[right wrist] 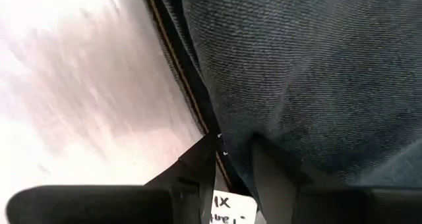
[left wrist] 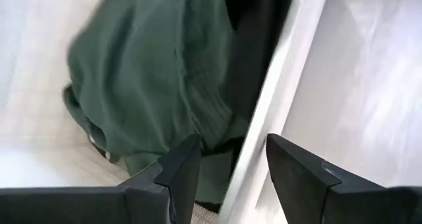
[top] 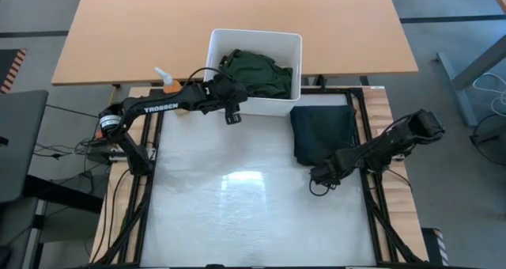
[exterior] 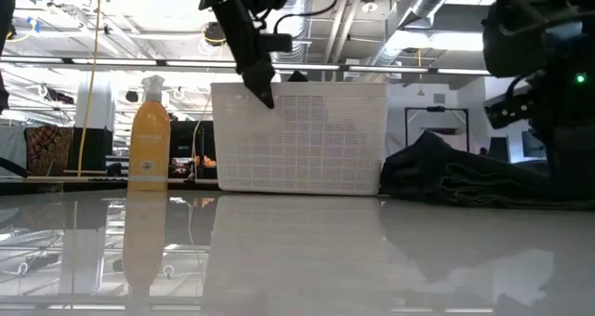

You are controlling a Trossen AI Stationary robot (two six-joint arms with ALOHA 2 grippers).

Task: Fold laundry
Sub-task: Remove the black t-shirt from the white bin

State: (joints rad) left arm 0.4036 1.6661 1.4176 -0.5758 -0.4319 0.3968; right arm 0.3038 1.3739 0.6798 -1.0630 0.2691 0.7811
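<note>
A white bin [top: 254, 35] stands at the table's far middle with a dark green garment [top: 257, 71] bunched inside. My left gripper [left wrist: 231, 151] is open and hovers over the bin's near wall [left wrist: 277, 85], one finger over the green garment [left wrist: 145, 72] and one outside. A dark folded garment [top: 324, 130] lies flat at the far right of the white surface. My right gripper [top: 320, 176] is at the middle of its near edge, shut on its edge. In the low view this garment [exterior: 465, 177] shows as a low dark heap. My right gripper pinches the dark garment's stitched edge [right wrist: 210, 128] between its two fingers, partway along the near edge. The fingers come steeply from above and lie across the hem. One layer or several, I cannot tell. The garment rests on the table.
A yellow spray bottle [exterior: 149, 139] stands left of the bin. A wooden table [top: 237, 16] lies beyond it. The white work surface [top: 237, 198] stretches from the bin to the near edge, framed by dark rails.
</note>
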